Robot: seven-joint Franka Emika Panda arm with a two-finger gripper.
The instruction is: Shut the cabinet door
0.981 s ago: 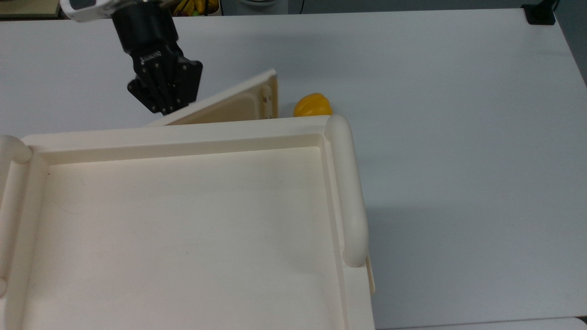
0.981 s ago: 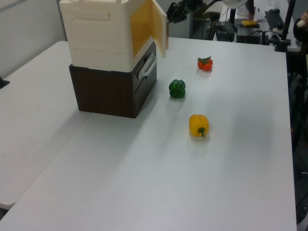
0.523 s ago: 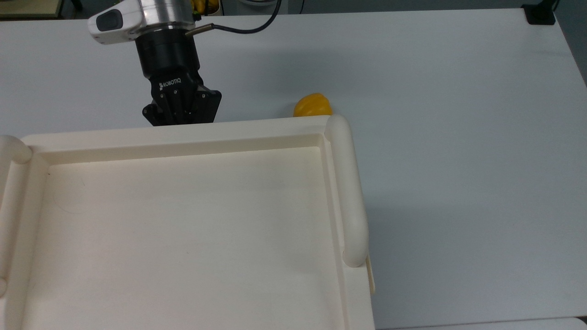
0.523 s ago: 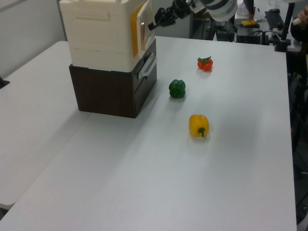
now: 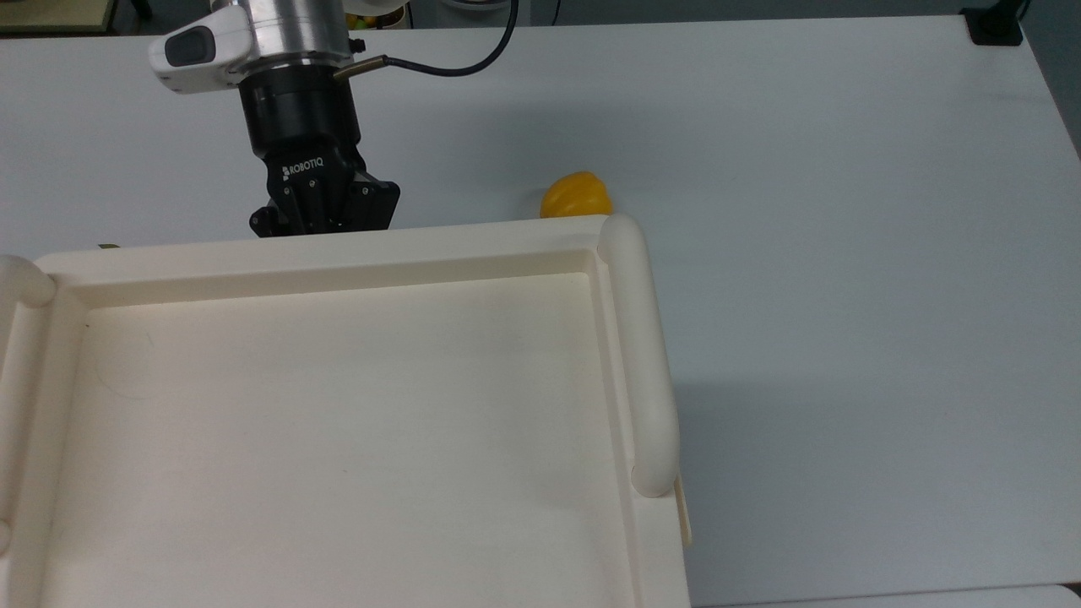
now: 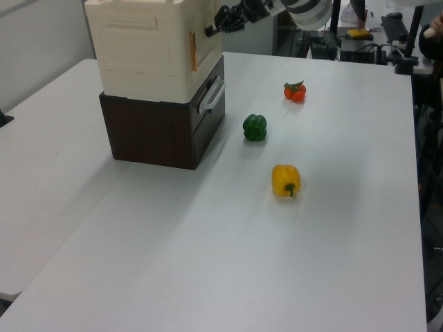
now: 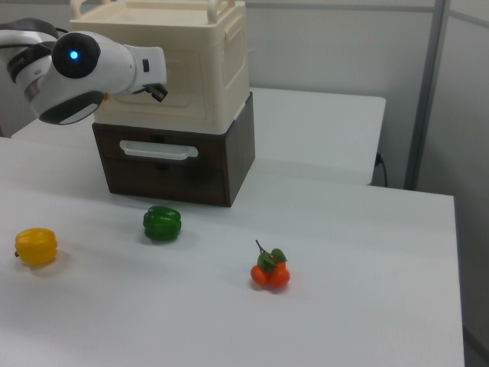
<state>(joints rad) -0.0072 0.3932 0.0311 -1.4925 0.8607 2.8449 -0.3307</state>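
Black two-finger gripper (image 6: 216, 21), fingers closed, presses thin flat cream door panel (image 6: 193, 50), upper left of left view, near-flush against large cream boxy cabinet (image 6: 142, 52) to seat it.

The boxy plastic cabinet (image 6: 142, 52) is cream throughout, its recessed top (image 5: 338, 439) and rounded tubular rails (image 5: 639, 355) the same shade; a thin orange-yellow strip shows at the edge of the flat cream cabinet door (image 6: 193, 50). The drawer unit beneath (image 7: 179, 157) is dark brown with a pale handle (image 7: 159, 151). The two-finger gripper (image 5: 321, 221) is black with white lettering, on a silver and white wrist. The table surface (image 6: 228, 235) is plain white. One bell pepper is yellow (image 6: 286, 180), one green (image 6: 255, 127); the small tomato cluster (image 6: 295, 90) is orange-red with green leaves.
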